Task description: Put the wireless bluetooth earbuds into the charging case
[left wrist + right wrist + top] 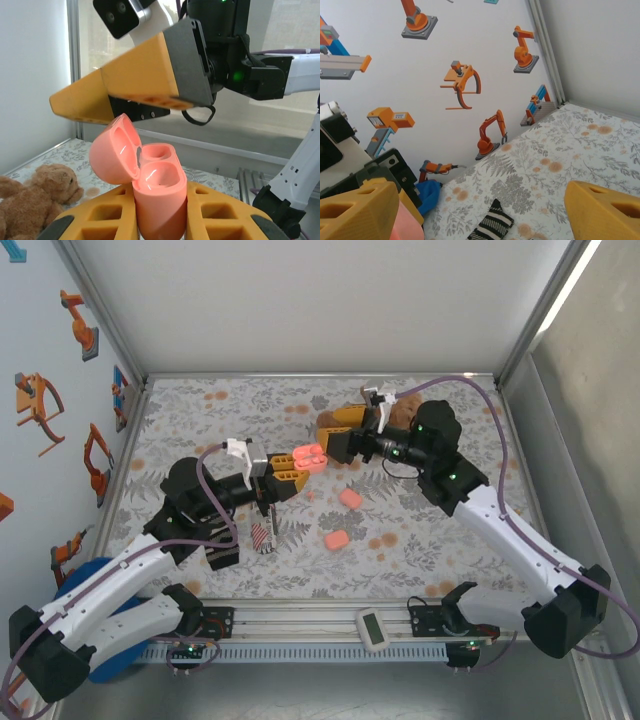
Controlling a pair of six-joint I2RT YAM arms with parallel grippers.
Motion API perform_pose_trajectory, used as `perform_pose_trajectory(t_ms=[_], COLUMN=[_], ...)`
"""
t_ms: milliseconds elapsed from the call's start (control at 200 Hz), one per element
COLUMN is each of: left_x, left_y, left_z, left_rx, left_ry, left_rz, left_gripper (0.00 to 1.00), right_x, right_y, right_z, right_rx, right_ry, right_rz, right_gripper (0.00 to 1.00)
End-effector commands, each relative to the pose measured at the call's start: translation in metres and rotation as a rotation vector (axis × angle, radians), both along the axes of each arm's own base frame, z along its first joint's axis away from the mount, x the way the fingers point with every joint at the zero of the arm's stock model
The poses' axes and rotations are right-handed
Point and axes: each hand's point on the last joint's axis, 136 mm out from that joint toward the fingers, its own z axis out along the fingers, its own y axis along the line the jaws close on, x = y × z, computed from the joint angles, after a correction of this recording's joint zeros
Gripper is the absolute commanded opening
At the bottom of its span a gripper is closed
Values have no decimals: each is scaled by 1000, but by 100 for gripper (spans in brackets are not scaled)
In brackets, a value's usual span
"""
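The table under its grey flowered cloth (pixel 220 410) carries most of the job undone, to my eye. A brown plush teddy bear (pixel 35 200) lies off at the back, no part of it. The left gripper (pixel 300 462) has its yellow fingers clamped tight on the salmon-pink plastic charging case (pixel 157 200), holding it up off the cloth with the hinged lid (pixel 112 155) flipped back. Both wells (pixel 159 174) gape bare, so no earbuds are seated yet. The right gripper (pixel 330 433) hangs just beside and above the case mouth, its fingers spread wide with nothing between them. Two small salmon-pink rounded pieces (pixel 350 497) (pixel 335 539) lie loose on the cloth near the middle, apart from both grippers. They are too small for me to say whether they are earbuds or spare cases. So I'd judge the case opened and presented, with picking and seating left.
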Motion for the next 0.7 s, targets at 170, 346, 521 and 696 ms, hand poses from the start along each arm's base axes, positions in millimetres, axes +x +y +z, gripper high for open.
perform_pose_trajectory(t_ms=[170, 346, 521, 696], left_x=[-13, -23, -36, -45], left_y=[11, 22, 35, 45], left_z=[2, 8, 19, 26], left_rx=[9, 4, -7, -13], left_ry=[-46, -71, -114, -145], left_rz=[7, 15, 29, 37], left_gripper=[0, 0, 0, 0], right_x=[16, 34, 47, 56], right_y=[-16, -6, 10, 28], right_z=[4, -40, -86, -135], right_rx=[52, -14, -65, -173], right_ry=[119, 281, 462, 557], right_rz=[-74, -91, -72, -92], right_gripper=[82, 75, 67, 62])
